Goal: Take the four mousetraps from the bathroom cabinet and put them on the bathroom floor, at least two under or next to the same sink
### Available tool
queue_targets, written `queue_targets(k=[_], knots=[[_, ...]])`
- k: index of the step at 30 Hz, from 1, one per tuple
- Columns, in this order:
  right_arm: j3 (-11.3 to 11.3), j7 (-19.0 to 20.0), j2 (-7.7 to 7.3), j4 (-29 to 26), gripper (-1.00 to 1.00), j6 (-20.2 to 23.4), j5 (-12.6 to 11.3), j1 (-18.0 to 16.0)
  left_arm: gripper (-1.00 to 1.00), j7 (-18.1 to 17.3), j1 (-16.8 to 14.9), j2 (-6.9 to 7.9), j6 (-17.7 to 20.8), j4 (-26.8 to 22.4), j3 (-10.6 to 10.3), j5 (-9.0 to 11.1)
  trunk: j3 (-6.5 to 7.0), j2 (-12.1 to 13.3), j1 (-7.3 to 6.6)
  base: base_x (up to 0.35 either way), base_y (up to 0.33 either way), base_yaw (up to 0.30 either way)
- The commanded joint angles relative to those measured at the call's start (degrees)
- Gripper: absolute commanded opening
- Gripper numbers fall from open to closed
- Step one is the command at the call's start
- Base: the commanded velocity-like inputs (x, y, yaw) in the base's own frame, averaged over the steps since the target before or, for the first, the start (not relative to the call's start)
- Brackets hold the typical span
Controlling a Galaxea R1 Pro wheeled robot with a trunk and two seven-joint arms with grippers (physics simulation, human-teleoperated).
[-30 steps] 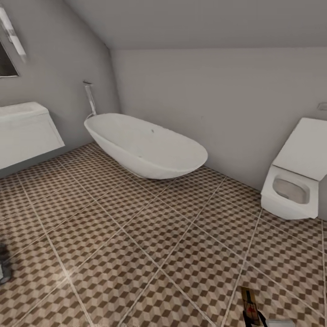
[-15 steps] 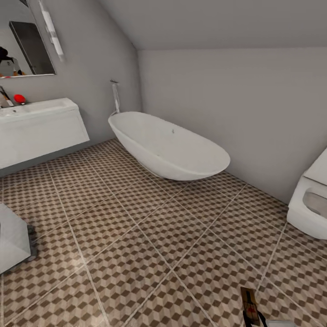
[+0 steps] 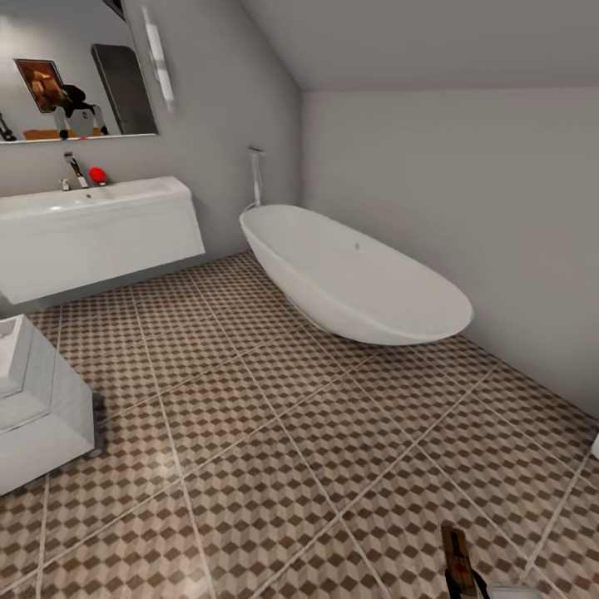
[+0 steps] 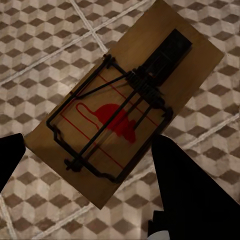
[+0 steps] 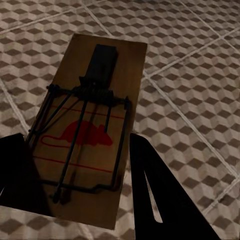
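Head view panned left toward sink (image 3: 91, 225); each claw, left (image 4: 85, 155) and right (image 5: 75, 175), clamped on a mousetrap (image 4: 125, 100), (image 5: 90, 125), probably heading there for drop-off.

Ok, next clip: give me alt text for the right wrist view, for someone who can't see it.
A brown mousetrap with a black wire spring bar and a red mouse print sits between the two dark fingers of the right gripper, seen from close above. Behind it lies the bathroom floor, tiled in a brown, beige and grey cube pattern with pale grout lines.
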Motion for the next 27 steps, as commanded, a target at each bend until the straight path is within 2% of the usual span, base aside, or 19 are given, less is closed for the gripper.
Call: queue_targets(k=[1, 9, 19, 27], knots=[[-0.06, 0.56, 0.0, 0.02, -1.0, -0.17, -0.63, -0.01, -1.0, -0.11, -0.05, -0.01, -0.17, 0.06, 0.17, 0.01, -0.04, -0.02, 0.02, 0.188, 0.0, 0.288], [-0.06, 0.56, 0.0, 0.02, -1.0, -0.22, -0.63, -0.01, -1.0, -0.11, -0.05, -0.01, -0.17, 0.06, 0.17, 0.01, -0.04, -0.02, 0.02, 0.188, 0.0, 0.273], [-0.06, 0.65, -0.01, 0.01, -1.0, -0.24, -0.63, -0.01, -1.0, -0.11, -0.05, -0.01, -0.17, 0.06, 0.17, 0.01, -0.04, -0.02, 0.02, 0.188, 0.0, 0.043], [-0.06, 0.65, 0.0, 0.02, -1.0, -0.24, -0.63, -0.01, -1.0, -0.11, -0.05, -0.01, -0.17, 0.06, 0.17, 0.01, -0.04, -0.02, 0.02, 0.191, 0.0, 0.247]])
